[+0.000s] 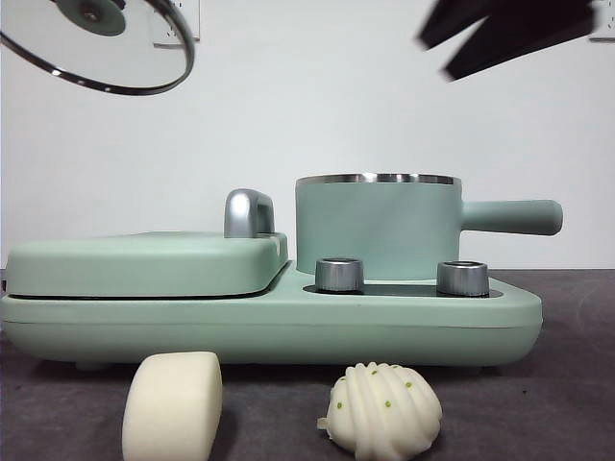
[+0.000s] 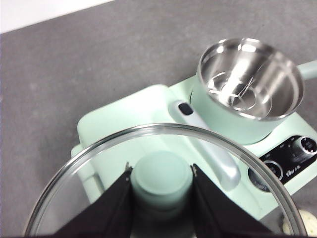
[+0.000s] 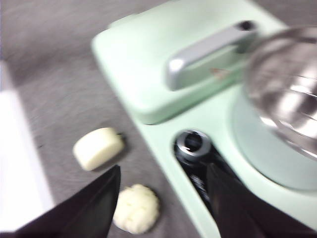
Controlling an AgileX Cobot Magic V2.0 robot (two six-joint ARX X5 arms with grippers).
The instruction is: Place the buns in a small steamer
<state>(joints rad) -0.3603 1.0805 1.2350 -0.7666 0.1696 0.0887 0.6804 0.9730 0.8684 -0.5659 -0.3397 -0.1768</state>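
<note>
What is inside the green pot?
No buns yet. The left wrist view shows the small steamer open, with only bare shiny steel inside. From the front, its wall hides the inside.

Mint green small steamer (image 1: 377, 229) with steel rim; plain white smooth bun (image 1: 173, 405); ridged bun (image 1: 382, 411) white, green-specked; dark grey desk (image 1: 567, 384)

Not much to read here tbh. The only printing is on the black control panel (image 2: 290, 161) of the mint green cooker (image 2: 124, 116), next to the dials: some small white markings and what looks like a little script logo, but it's too tiny and blurry to make out. Nothing legible on anything else.
</note>
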